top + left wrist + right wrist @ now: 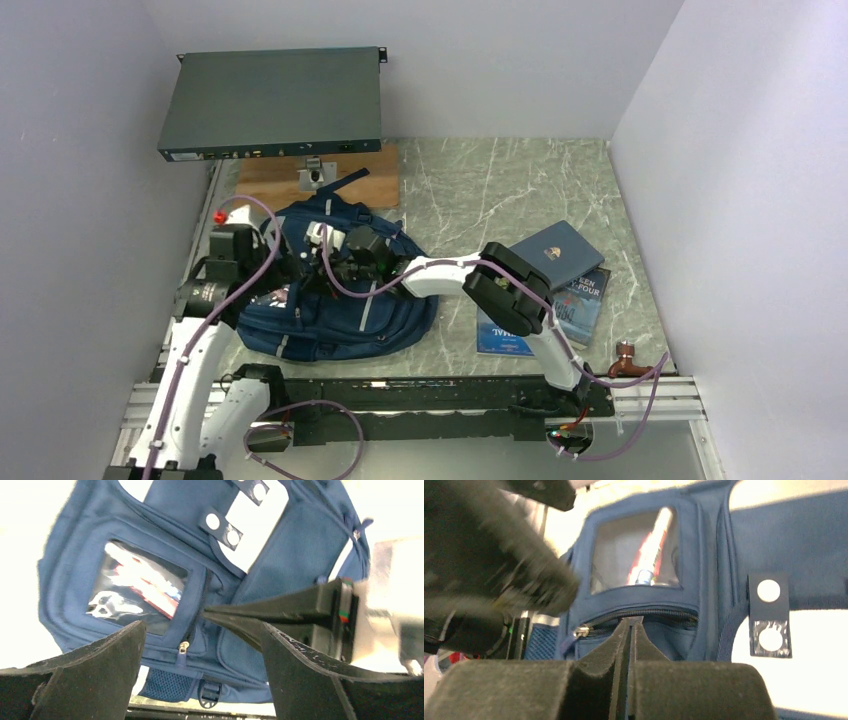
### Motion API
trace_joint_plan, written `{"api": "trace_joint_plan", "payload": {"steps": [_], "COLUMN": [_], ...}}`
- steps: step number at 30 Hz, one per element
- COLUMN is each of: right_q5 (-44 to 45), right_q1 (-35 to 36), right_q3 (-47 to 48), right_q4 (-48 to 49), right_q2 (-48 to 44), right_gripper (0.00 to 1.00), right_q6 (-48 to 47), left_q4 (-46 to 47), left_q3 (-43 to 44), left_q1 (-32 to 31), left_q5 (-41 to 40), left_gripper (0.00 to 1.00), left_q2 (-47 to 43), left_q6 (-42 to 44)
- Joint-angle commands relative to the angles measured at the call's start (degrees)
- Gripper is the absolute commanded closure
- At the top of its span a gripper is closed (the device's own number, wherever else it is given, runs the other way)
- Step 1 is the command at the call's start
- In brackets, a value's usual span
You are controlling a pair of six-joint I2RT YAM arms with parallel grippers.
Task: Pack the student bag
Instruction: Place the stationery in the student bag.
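Note:
The student bag, a navy backpack, lies on the left of the table with its front pocket zipped shut. My left gripper hangs open just above that pocket. The zipper pull shows between its fingers, and nothing is in its grip. My right gripper reaches in from the right and is shut. Its tips rest against the pocket's zipper edge, and I cannot tell whether fabric is pinched. A clear window on the pocket shows a red and white item inside.
A navy book lies on a blue book to the right of the bag. A dark rack unit stands on a mount over a wooden board at the back left. A copper piece sits at the front right.

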Motion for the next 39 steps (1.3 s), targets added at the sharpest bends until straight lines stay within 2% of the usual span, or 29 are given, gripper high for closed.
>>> {"api": "trace_joint_plan", "payload": {"steps": [1,6,8,10,13,17,19,23,25,28,33,39], "right_q5": [-0.75,-2.89,-4.43,-5.68,-6.07,-2.98,-1.27,0.21,0.51,-0.53,-0.14,0.82], "right_q1": [0.59,0.94,0.96,1.1,1.01,0.44,0.29,0.17,0.05,-0.17,-0.18,0.0], "right_q3": [5.97,7.79,9.25,9.28,7.63,1.29,-0.37,-4.64,-4.92,-3.11,0.21,3.59], "right_q4": [3.14,3.14,1.53,1.64,2.7,4.0,1.97,4.12,4.05,2.79,1.79,-0.2], "right_q2": [0.62,2.19,3.35,3.97,3.9,-1.26,-3.15,-5.34,-5.14,-3.76,-1.14,1.15], "right_gripper": [1.0,1.0,1.0,1.0,1.0,1.0,0.94,0.83,0.81,0.84,0.98,1.0], "right_q6": [1.42,5.09,5.69,6.62,8.28,10.85,11.71,14.46,14.71,14.15,12.2,10.59], "left_q4": [-1.59,1.63,2.66,3.91,5.45,8.4,8.88,9.87,10.7,10.95,11.54,11.93], "left_q3": [4.48,4.19,4.16,3.59,1.85,-0.92,-1.04,-0.8,-0.88,-0.64,-1.43,-1.97], "left_q1": [8.38,20.68,23.39,24.34,25.25,26.13,26.82,27.22,27.59,28.26,28.41,28.43], "left_q5": [-3.51,-4.24,-5.52,-6.08,-2.64,-1.69,-1.48,-2.13,-1.91,-0.02,0.49,1.89], "left_gripper": [0.1,0.1,0.1,0.1,0.1,0.08,0.08,0.07,0.07,0.07,0.07,0.07], "left_q2": [1.31,6.61,8.26,9.88,11.51,9.49,9.51,12.19,13.46,15.11,14.53,13.24], "left_q6": [2.61,0.93,0.31,-0.48,-1.55,-1.34,-0.99,-0.72,-0.25,0.37,0.7,1.36]}}
